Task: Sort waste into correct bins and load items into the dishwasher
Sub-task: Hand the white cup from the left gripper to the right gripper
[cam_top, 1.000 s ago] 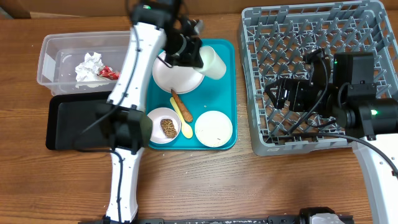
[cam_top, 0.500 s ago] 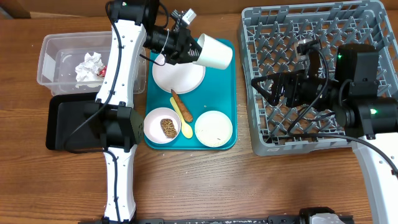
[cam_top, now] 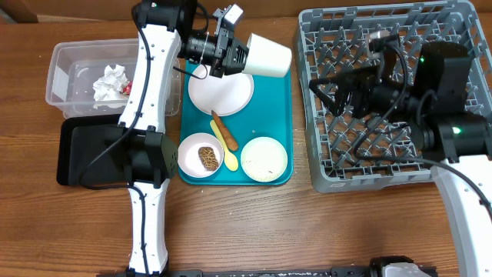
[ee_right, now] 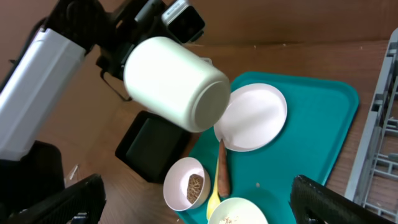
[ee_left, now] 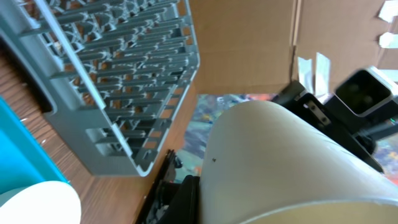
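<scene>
My left gripper (cam_top: 240, 55) is shut on the white cup (cam_top: 267, 55) and holds it on its side above the teal tray's far right corner. The cup fills the left wrist view (ee_left: 292, 162) and shows in the right wrist view (ee_right: 174, 84). My right gripper (cam_top: 323, 86) is open and empty over the left side of the grey dish rack (cam_top: 384, 31), facing the cup. On the teal tray (cam_top: 280, 115) lie the white plate (cam_top: 223, 92), carrot stick (cam_top: 221, 125), yellow spoon (cam_top: 229, 150), a bowl (cam_top: 201, 156) holding a brown lump, and a bowl (cam_top: 264, 158) with rice grains.
The clear tub (cam_top: 69, 58) at far left holds the crumpled napkin (cam_top: 110, 81) and the red wrapper (cam_top: 127, 87), which my left arm partly hides. The black tray (cam_top: 88, 154) lies in front of the tub. The left arm's base column stands beside the teal tray.
My left gripper has lifted the cup off the tray and swung it right towards the rack. My right gripper has moved up and left over the rack's left side.
</scene>
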You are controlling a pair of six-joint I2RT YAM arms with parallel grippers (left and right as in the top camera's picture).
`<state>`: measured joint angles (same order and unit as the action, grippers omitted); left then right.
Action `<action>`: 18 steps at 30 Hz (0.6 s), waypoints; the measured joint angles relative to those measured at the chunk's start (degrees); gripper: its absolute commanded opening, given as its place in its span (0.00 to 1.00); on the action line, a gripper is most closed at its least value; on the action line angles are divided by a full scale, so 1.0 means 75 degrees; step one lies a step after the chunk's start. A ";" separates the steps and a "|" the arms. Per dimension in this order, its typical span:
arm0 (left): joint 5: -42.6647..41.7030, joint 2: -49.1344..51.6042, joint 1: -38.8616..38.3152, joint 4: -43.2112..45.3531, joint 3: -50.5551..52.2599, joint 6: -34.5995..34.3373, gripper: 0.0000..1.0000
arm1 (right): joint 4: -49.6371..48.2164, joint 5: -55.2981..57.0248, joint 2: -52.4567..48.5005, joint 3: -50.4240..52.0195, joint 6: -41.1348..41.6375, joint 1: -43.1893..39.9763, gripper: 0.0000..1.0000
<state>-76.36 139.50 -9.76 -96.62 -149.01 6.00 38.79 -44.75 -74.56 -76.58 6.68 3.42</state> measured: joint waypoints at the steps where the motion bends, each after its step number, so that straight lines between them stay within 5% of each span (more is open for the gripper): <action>1: -0.0114 0.0000 0.0000 -0.0006 0.0000 0.0000 0.04 | -0.0312 -0.0125 -0.0230 0.0000 0.0055 -0.0003 0.96; 13: -0.1093 0.0000 -0.0411 -0.0009 0.0000 -0.0778 0.04 | -0.3879 -0.2340 -0.2046 0.0026 0.0251 -0.0003 0.92; 18: -0.1131 0.0003 -0.0761 -0.0006 0.0000 -0.1151 0.04 | -0.4401 -0.2567 -0.2124 0.0023 0.0510 0.0000 0.85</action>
<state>-84.84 139.52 -15.46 -96.66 -149.01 -2.63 5.78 -64.01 -90.50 -76.40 10.50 3.42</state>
